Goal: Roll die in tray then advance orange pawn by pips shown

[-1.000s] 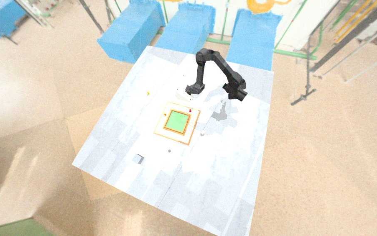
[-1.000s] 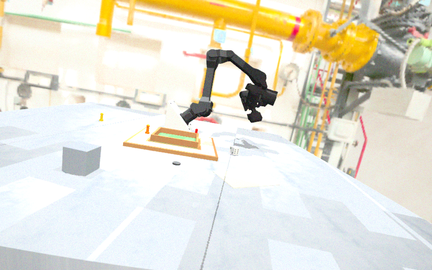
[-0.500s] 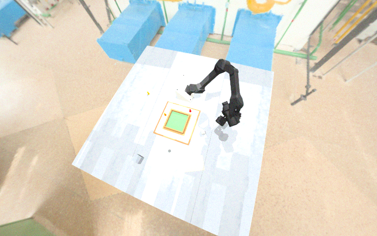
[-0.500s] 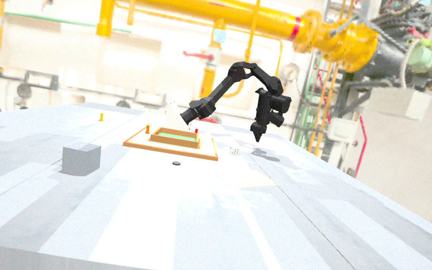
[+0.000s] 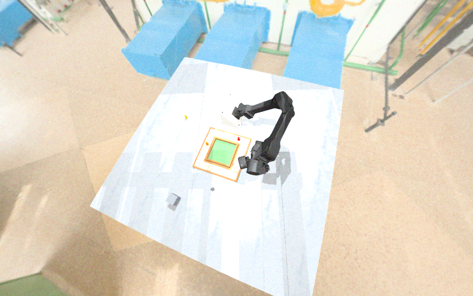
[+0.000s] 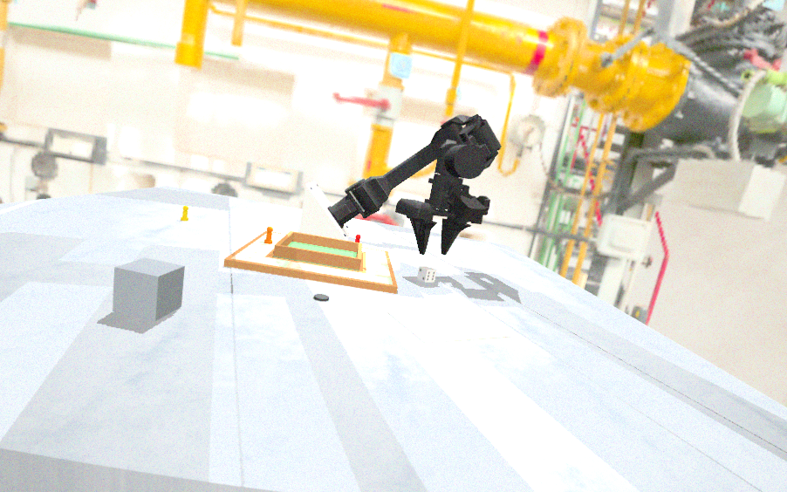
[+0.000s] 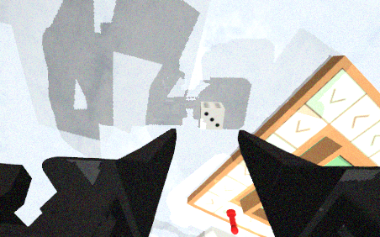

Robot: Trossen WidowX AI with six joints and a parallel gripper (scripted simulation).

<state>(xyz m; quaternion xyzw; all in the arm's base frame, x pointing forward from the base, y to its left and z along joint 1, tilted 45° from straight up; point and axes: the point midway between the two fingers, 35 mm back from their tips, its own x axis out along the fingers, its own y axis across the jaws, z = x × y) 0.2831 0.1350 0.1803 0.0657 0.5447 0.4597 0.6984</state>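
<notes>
The white die (image 6: 427, 274) (image 7: 213, 116) stands on the table just outside the board; three pips show on one of its side faces in the wrist view. My gripper (image 6: 433, 253) (image 7: 207, 134) is open and empty, pointing down above the die, with a gap between the fingertips and the die. The green-floored tray (image 5: 222, 152) with brown walls sits in the middle of the arrowed board (image 5: 202, 168) (image 6: 243, 261) (image 7: 360, 120). The orange pawn (image 5: 206, 143) (image 6: 269, 235) stands on the board's far left part. In the top view the arm hides the die.
A red pawn (image 5: 238, 138) (image 6: 357, 238) (image 7: 232, 221) stands on the board. A yellow pawn (image 5: 185, 117) (image 6: 184, 213) stands off the board. A grey cube (image 5: 173, 199) (image 6: 148, 290) and a small dark disc (image 5: 212, 189) (image 6: 320, 297) lie on the table. A white slanted panel (image 6: 318, 210) stands behind the board.
</notes>
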